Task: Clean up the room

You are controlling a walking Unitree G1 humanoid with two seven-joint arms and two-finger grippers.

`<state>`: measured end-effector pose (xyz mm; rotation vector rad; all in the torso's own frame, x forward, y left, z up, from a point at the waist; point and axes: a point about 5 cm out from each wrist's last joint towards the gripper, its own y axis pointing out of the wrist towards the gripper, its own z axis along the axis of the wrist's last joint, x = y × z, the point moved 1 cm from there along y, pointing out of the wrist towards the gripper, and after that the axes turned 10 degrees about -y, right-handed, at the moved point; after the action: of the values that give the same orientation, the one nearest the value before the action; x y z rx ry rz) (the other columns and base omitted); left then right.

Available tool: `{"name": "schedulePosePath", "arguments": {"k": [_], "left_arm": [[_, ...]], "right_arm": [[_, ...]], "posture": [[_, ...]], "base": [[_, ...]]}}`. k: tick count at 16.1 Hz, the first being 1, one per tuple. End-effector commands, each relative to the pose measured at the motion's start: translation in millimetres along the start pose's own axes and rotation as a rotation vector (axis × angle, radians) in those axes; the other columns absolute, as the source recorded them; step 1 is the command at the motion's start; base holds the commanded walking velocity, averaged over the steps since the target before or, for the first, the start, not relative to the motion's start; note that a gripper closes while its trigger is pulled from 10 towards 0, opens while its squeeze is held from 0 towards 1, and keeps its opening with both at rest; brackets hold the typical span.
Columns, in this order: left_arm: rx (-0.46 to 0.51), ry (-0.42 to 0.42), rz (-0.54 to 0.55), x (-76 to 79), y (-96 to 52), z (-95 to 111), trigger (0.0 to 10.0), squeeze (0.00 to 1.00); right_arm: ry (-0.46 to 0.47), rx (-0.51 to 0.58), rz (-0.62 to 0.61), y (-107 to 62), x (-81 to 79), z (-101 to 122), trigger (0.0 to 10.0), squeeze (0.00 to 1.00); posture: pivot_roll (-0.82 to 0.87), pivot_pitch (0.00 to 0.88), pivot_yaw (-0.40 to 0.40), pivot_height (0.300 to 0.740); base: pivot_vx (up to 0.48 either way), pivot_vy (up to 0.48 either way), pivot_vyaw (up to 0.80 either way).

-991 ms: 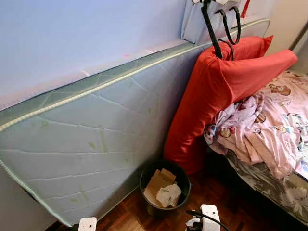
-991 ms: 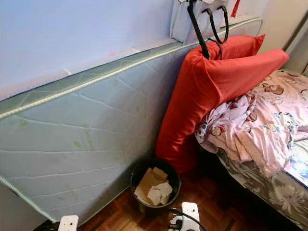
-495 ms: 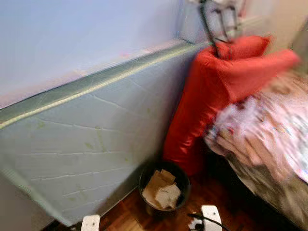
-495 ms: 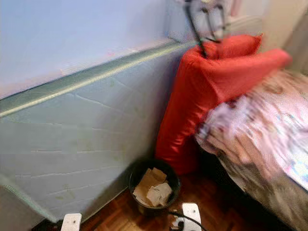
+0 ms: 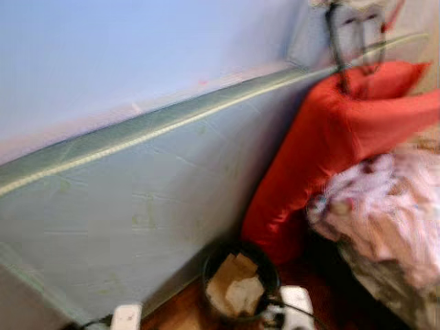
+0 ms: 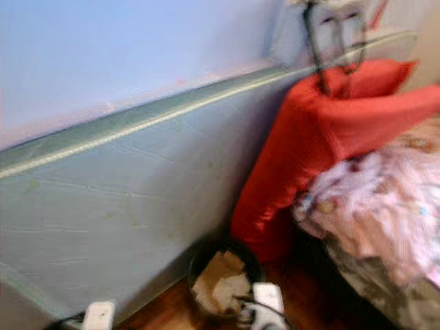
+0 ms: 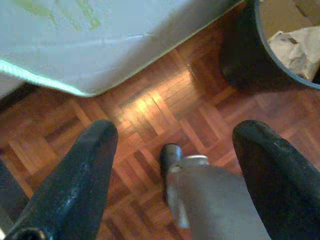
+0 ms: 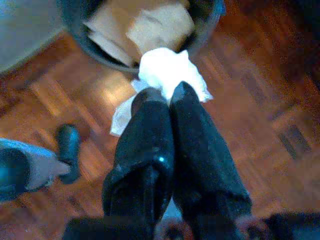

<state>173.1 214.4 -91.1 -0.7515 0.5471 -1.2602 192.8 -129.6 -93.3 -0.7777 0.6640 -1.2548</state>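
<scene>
Right wrist view: right gripper (image 8: 165,97) clenched on white tissue (image 8: 167,70), just short of bin (image 8: 80,30) rim. Risk: release early, wad lands on floor. Left gripper (image 7: 175,145) spread, idle.

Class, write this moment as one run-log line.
right gripper: shut on white tissue, near black bin | left gripper: open, idle above floor

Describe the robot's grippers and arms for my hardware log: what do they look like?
Each gripper has two long, glossy black fingers with rounded tips: left gripper, right gripper. Head views show white block-shaped wrist housings, with a black cable on the right one.
</scene>
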Motion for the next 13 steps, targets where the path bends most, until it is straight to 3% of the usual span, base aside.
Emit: {"name": "schedulePosePath", "arguments": {"k": [1,5,10,13], "left_arm": [[-0.011,-0.007,-0.02,9.5,0.2,-3.5,10.0,0.0],[-0.011,-0.012,-0.018,10.0,0.0,-4.1,10.0,0.0],[-0.006,-0.019,-0.016,10.1,-0.3,-4.5,10.0,0.0],[-0.008,-0.016,-0.018,9.6,-0.5,-4.9,10.0,0.0]], "right_arm": [[-0.006,-0.012,-0.035,-2.0,12.8,-4.6,10.0,0.0],[-0.001,-0.013,-0.031,-2.1,13.2,-4.7,10.0,0.0],[-0.018,-0.013,-0.009,-2.0,12.8,-4.3,10.0,0.0],[0.031,-0.007,-0.021,-2.1,12.7,-4.7,10.0,0.0]], "posture": [[0.12,0.0,-0.108,0.74],[0.12,0.0,-0.113,0.74],[0.12,0.0,-0.116,0.74],[0.12,0.0,-0.112,0.74]], "base": [[0.259,0.0,0.44],[0.263,0.0,0.8],[0.0,0.0,0.12],[0.0,0.0,0.23]]}}
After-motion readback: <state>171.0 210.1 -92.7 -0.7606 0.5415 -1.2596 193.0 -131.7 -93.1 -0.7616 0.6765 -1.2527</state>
